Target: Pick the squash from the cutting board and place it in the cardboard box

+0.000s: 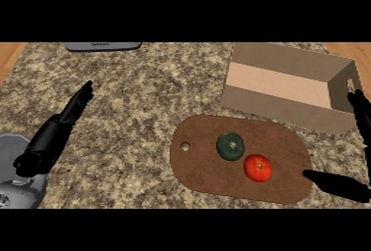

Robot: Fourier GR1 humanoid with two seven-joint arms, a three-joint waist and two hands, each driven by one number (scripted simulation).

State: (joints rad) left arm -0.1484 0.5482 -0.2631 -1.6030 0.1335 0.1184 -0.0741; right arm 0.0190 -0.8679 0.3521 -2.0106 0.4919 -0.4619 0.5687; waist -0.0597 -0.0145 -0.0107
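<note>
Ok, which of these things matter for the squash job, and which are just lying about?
For the job:
squash, dark green, on the cutting board
cardboard box, behind the board
right hand, open beside the board

Lying about:
tomato, next to the squash
grey object at the far edge
left hand, resting open at left

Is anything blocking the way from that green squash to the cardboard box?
Nothing visible does: bare cutting board lies between the squash and the cardboard box. The tomato sits on the squash's far side from the box.
</note>
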